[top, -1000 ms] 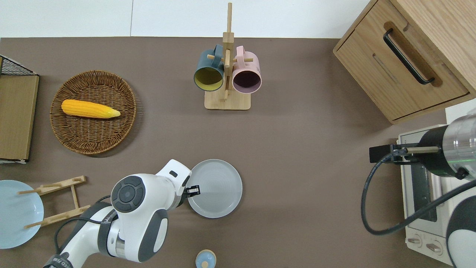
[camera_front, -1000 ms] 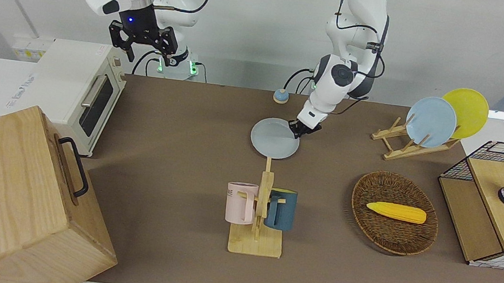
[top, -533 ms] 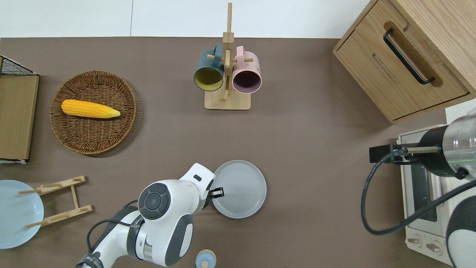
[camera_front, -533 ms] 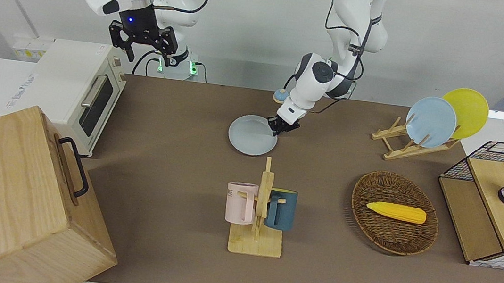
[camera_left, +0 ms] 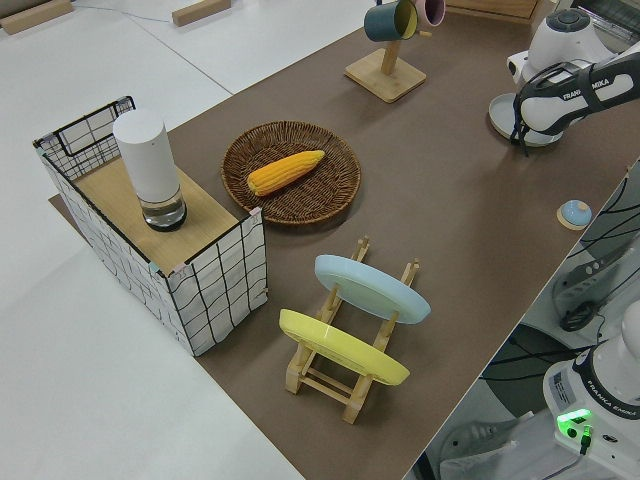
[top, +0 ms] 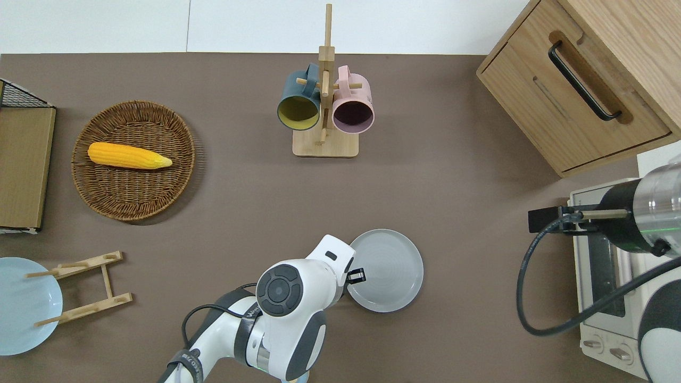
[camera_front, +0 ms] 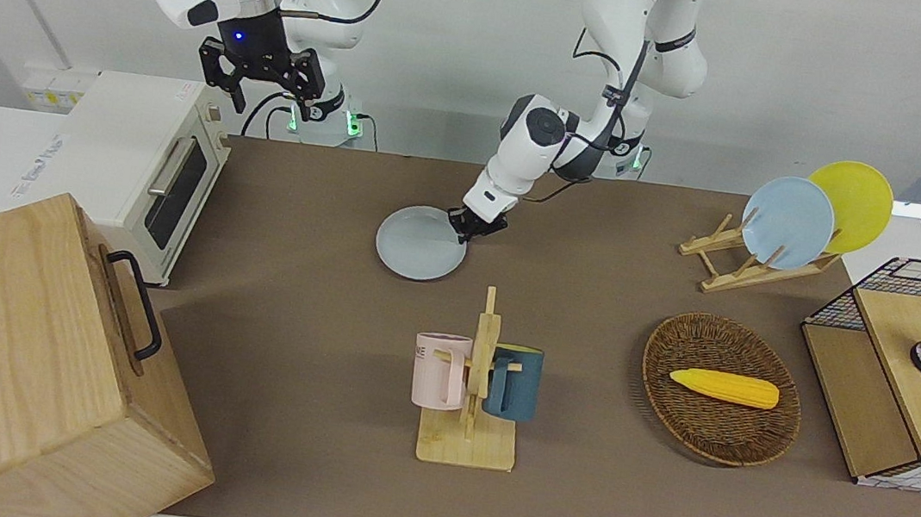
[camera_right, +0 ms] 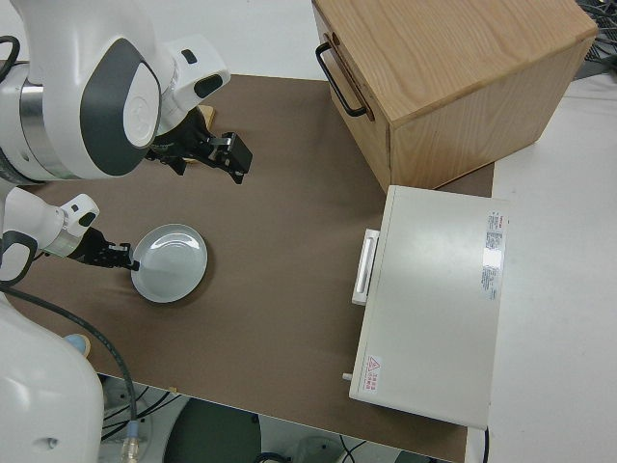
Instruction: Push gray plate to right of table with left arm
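The gray plate (camera_front: pixel 419 243) (top: pixel 387 268) (camera_right: pixel 172 262) lies flat on the brown table (camera_front: pixel 306 319), close to the robots' edge and nearer to them than the mug rack. My left gripper (camera_front: pixel 468 229) (top: pixel 356 275) (camera_right: pixel 120 254) is low at the table, shut, its tips pressed against the plate's rim on the side toward the left arm's end. The left arm (camera_left: pixel 570 75) covers part of the plate in the left side view. My right gripper (camera_front: pixel 259 84) is parked, open.
A mug rack (top: pixel 324 106) with a pink and a blue mug stands mid-table. A wooden cabinet (top: pixel 580 85) and a white toaster oven (top: pixel 601 276) fill the right arm's end. A basket with corn (top: pixel 133 159), a plate rack (camera_front: pixel 775 234) and a wire crate (camera_front: pixel 907 370) sit toward the left arm's end.
The left gripper has slid toward the right arm's end of the table, and the gray plate has moved with it by about its own width. The right arm has not moved.
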